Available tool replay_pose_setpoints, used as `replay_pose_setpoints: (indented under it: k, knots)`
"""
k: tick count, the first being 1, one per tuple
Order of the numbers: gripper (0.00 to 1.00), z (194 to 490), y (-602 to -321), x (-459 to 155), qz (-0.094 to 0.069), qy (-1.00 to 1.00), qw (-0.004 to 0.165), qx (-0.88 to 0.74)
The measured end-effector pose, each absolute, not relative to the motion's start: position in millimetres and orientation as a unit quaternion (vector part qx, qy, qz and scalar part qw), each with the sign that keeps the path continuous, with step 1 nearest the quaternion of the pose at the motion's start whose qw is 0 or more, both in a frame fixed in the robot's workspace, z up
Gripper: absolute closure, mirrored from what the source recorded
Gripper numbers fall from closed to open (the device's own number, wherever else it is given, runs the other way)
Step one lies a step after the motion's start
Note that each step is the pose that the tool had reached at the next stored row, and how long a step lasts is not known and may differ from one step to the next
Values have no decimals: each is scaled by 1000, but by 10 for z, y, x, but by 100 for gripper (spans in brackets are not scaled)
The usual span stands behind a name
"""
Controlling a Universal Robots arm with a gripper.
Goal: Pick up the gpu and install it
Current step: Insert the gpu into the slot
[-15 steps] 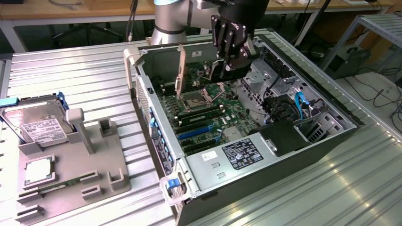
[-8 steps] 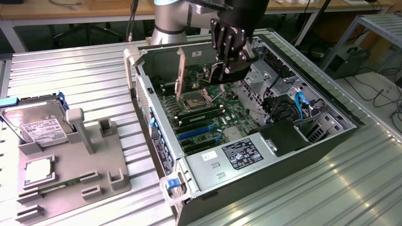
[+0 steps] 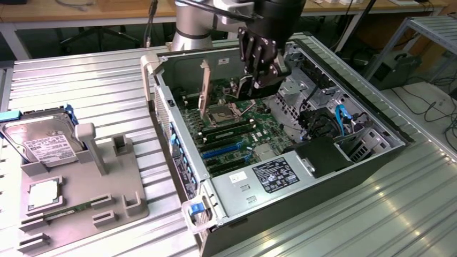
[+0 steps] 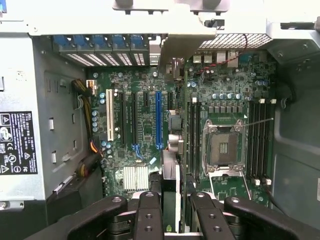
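The gripper (image 3: 263, 80) hangs over a work table (image 3: 85, 80) topped with ribbed, silvery metal slats that run across the whole exterior view. Well behind the gripper, a wooden bench (image 3: 107, 8) with pale legs spans the back of the room, dark in the shadow beneath it. Off to the exterior view's right of the gripper, beyond the table's edge, lies a smooth grey floor (image 3: 421, 96) with loose black cables (image 3: 435, 107) trailing over it. A grey metal frame (image 3: 428, 27) stands there, with a dark box (image 3: 389, 67) just beside its leg. Bright light from overhead glints in streaks on the slats nearest the camera.
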State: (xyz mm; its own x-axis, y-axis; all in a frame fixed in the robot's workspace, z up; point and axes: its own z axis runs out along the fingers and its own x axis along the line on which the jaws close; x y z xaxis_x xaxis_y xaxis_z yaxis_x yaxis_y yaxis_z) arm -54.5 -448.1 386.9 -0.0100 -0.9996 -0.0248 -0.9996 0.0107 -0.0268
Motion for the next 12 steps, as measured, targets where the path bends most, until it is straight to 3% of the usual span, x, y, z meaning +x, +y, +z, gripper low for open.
replay_pose_setpoints:
  k: [12]
  knots:
    - [73,3646,-4480,-549,-9,711,10,-704]
